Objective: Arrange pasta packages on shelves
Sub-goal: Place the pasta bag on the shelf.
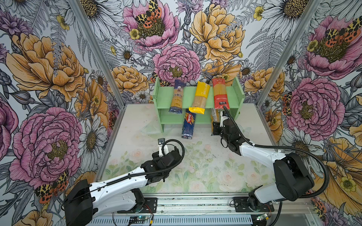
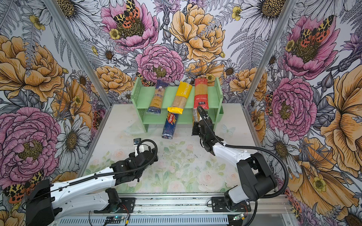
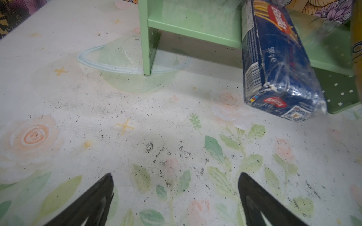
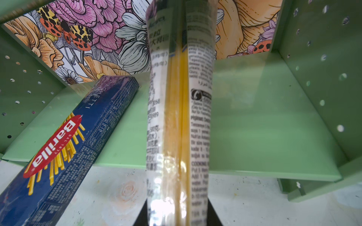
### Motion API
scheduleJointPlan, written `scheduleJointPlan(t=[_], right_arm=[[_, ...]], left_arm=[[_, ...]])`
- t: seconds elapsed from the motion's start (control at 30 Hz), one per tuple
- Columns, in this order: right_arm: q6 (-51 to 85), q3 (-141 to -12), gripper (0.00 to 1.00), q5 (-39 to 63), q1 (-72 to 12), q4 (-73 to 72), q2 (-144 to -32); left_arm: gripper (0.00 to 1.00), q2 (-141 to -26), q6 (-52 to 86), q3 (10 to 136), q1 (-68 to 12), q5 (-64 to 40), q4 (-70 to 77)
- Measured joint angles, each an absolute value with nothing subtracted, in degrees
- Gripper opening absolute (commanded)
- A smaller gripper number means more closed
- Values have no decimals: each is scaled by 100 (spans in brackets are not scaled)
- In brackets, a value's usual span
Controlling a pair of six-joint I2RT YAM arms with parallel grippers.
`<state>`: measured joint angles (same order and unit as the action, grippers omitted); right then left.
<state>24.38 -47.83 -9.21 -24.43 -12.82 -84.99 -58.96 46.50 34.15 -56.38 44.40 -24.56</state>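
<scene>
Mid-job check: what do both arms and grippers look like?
Left arm and right arm match: glossy white link shells, black joint housings, a ribbed black cable conduit looping along each. The left gripper has tapered black fingers. A small camera on a white bracket sits above its wrist.

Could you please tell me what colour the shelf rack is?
The rack is pale green, shown best in the right wrist view.

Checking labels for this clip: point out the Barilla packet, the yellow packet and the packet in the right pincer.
Barilla packet [image 1: 188,128]: in a top view, dark blue middle below the logo.
Yellow packet [image 1: 200,98]: in a top view, clear window showing spaghetti.
White-labelled packet [image 4: 199,117]: right wrist view, printed white label.
</scene>
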Motion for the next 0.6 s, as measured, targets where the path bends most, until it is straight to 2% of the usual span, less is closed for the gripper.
scheduleJointPlan(t=[0.17,0.4,0.6], right_arm=[[2458,-4958,16,-989,-2445,-1328,-8702],[2458,-4969,28,-1074,-2445,-1417,-8809],[2477,-4969,34,-1096,-2445,-1522,-8923]], left_arm=[[99,-5848,4624,3415,-5631,4440,-2456],[99,-5848,4604,3404,-5610,4440,-2456],[99,-5776,4589,3358,-5594,4440,-2456]])
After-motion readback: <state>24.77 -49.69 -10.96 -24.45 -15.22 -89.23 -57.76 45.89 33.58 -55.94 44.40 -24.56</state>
